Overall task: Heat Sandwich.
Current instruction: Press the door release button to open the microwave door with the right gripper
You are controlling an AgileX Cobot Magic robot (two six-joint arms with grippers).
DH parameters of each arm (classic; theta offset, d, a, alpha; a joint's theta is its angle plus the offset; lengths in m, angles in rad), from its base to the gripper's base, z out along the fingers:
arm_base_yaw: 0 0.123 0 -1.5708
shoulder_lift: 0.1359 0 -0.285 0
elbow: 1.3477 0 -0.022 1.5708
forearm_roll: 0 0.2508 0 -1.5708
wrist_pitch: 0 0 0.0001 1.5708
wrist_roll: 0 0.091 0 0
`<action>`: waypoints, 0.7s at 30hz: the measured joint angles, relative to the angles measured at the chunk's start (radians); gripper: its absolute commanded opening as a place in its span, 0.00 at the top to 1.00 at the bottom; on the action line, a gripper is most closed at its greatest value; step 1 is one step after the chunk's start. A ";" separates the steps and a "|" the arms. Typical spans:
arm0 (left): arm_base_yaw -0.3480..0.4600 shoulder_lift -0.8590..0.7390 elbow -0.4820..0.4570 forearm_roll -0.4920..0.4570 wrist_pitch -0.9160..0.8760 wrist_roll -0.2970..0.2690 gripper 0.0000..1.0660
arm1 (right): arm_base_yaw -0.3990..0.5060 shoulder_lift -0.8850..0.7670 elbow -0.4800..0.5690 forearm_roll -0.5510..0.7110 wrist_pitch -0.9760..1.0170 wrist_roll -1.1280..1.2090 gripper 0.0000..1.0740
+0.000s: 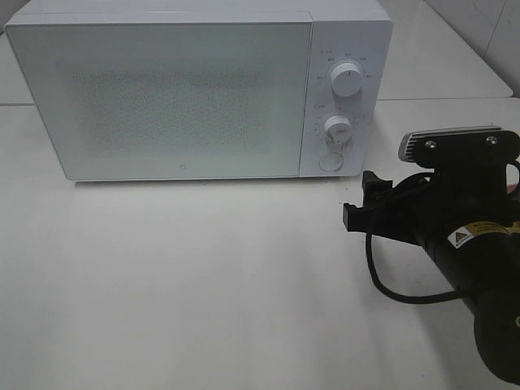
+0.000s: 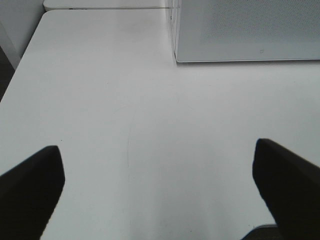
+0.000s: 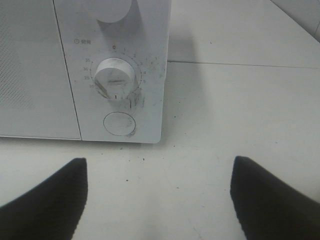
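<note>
Right gripper (image 1: pixel 363 199) nearest, arm level over the table (image 1: pixel 203 309), aimed at the microwave (image 1: pixel 357 49); fingers spread wide, empty. Left gripper (image 2: pixel 157 147) also wide, empty. Door (image 1: pixel 162 97) closed; I can't tell the sandwich's place or axis.

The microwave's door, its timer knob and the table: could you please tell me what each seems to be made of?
The door: likely glass or glossy plastic, white, with a fine dotted screen showing through. The timer knob: probably moulded plastic, matte white, with a grip ridge. The table: smooth white laminate or painted board, faintly scuffed; cannot tell which.
</note>
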 measured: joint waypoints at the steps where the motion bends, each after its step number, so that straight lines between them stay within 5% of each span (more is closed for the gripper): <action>1: 0.000 0.000 0.000 0.000 0.000 0.000 0.08 | 0.000 0.000 -0.001 0.002 0.000 0.000 0.29; 10: 0.000 0.000 0.000 0.000 0.000 0.000 0.08 | 0.000 0.000 -0.001 0.009 0.015 0.033 0.29; 21: 0.000 0.000 0.000 0.000 0.000 0.000 0.08 | 0.000 0.000 -0.001 0.010 0.022 0.467 0.30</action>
